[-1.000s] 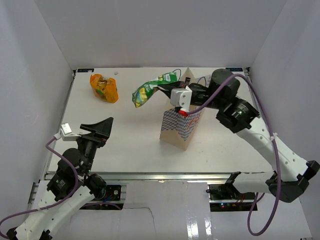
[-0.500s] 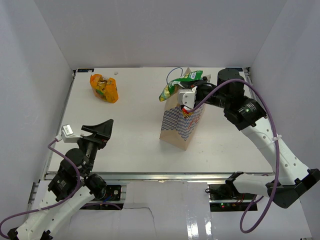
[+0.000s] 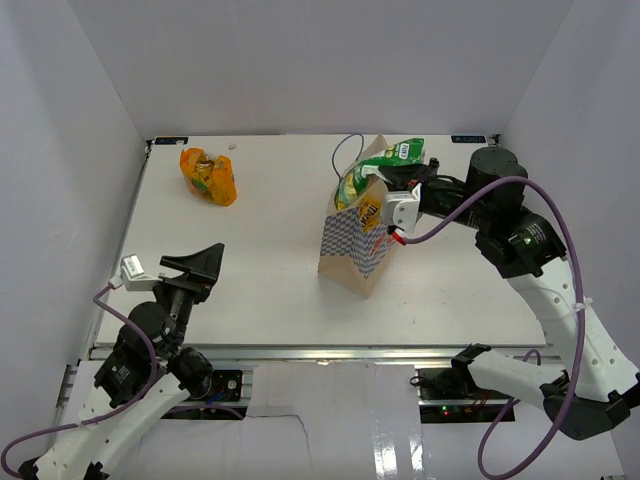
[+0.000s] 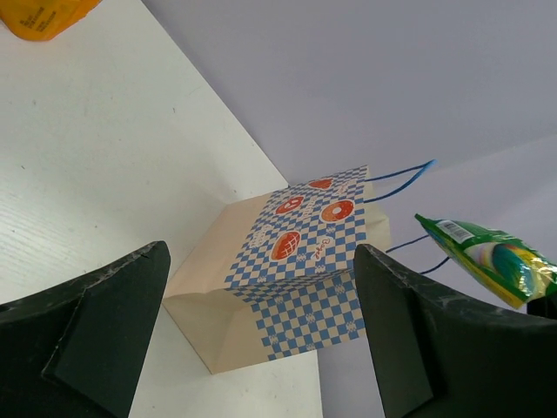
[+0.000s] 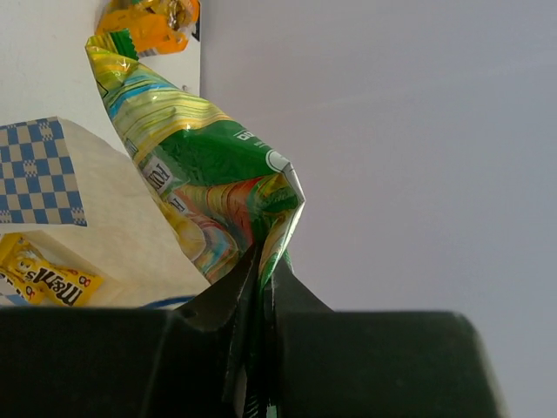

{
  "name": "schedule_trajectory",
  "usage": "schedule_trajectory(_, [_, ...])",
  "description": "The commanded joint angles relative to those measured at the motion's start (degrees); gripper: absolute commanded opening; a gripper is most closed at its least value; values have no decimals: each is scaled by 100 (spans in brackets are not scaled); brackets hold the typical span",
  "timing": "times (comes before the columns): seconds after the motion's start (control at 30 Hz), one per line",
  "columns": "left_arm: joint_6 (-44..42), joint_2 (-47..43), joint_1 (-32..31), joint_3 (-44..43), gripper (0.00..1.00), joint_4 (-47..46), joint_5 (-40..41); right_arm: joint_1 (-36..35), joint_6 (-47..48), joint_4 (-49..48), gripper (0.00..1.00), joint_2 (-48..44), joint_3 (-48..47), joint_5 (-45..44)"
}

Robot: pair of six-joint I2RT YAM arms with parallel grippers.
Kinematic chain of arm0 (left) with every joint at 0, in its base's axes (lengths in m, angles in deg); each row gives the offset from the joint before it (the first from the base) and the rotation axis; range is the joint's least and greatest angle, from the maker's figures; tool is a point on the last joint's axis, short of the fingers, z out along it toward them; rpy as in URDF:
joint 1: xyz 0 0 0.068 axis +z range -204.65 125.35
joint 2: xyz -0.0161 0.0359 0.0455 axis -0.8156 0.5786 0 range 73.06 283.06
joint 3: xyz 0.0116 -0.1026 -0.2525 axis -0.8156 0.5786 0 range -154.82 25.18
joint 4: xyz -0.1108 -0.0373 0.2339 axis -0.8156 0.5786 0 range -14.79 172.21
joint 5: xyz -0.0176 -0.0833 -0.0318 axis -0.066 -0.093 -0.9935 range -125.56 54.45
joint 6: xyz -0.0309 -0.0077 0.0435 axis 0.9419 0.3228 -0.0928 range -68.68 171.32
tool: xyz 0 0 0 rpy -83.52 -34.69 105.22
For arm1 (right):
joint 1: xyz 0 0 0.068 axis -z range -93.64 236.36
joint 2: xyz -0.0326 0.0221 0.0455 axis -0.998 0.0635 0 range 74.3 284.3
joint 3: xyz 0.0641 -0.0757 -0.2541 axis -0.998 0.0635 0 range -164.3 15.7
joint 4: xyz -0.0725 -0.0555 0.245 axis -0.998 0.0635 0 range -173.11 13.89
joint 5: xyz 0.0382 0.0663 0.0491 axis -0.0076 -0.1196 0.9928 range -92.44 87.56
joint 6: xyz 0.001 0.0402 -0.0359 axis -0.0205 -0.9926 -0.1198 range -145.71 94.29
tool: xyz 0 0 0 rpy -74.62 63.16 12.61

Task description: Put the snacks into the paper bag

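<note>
The paper bag (image 3: pixel 352 250) stands mid-table, mouth facing my right arm, blue cord handle up. My right gripper (image 3: pixel 420 172) is shut on the edge of a crinkly green-and-yellow packet (image 3: pixel 388 158) and holds it over the bag's mouth. In the right wrist view the packet (image 5: pixel 209 174) hangs from the shut gripper (image 5: pixel 265 261) above the bag (image 5: pixel 87 209), with a yellow candy pack (image 5: pixel 48 279) inside. The orange-yellow bag (image 3: pixel 209 176) lies at the far left. My left gripper (image 3: pixel 195 265) is open and empty, near the front left, facing the paper bag (image 4: pixel 296 261).
White walls close in the table on three sides. The table's front edge (image 3: pixel 320 350) runs just ahead of the arm bases. The orange bag's corner shows at the top left of the left wrist view (image 4: pixel 39 13).
My right gripper has carried the green packet to the right, from left of the bag to over its mouth. The left arm has barely moved.
</note>
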Motion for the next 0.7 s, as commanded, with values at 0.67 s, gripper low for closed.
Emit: schedule_trajectory(0.67, [-70, 164, 12, -169, 98, 219, 150, 116, 1192, 661, 11, 486, -438, -1172])
